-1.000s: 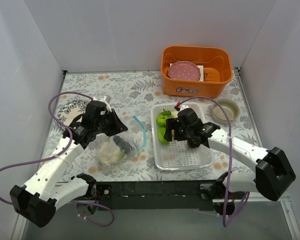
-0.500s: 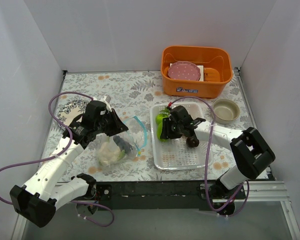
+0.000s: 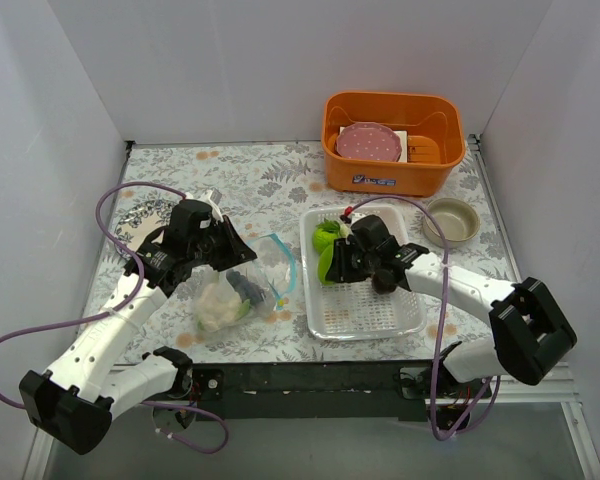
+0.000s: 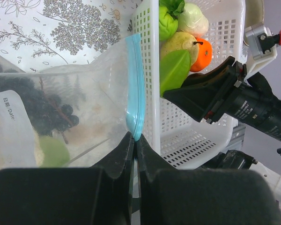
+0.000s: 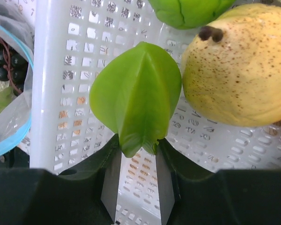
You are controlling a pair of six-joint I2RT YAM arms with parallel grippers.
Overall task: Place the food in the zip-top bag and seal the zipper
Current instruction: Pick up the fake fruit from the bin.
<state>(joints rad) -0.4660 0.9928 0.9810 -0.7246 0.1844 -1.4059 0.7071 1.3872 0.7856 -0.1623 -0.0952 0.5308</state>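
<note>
**Right arm finally going for the green one**

Right gripper (image 5: pixel 136 157) is what's changed: a second ago its jaws were wide over the white tray (image 3: pixel 365 318), and now they've come in around the narrow end of the green ridged fruit (image 5: pixel 136 93). From the wrist view both fingers (image 5: pixel 113 168) look pressed against that tapered tip, so I'd call it pinched, though only barely. Left arm and bag haven't budged.

Left gripper (image 4: pixel 135 140) is clamped tight on the zip-top bag (image 4: pixel 84 103), right at the end of the blue zipper (image 4: pixel 135 79). It holds the mouth up and facing the tray, just beside the tray's wall. Dark grapes (image 4: pixel 42 105) and something pale green are already inside.

Still in the tray: a speckled yellow pear (image 5: pixel 234 65), an orange (image 4: pixel 203 49) and a white-green cabbage (image 4: pixel 192 18).

My guess is the green fruit is light, hard and slick, and that pointed end looks like it could squirt out of a pinch. Grabbing further up, across the fat ridged middle, seems safer. The bag looks thin, crinkly and floppy, so the stiff zipper strip is the only sensible place to hold it. The mouth will probably sag shut if that grip slips.
</note>
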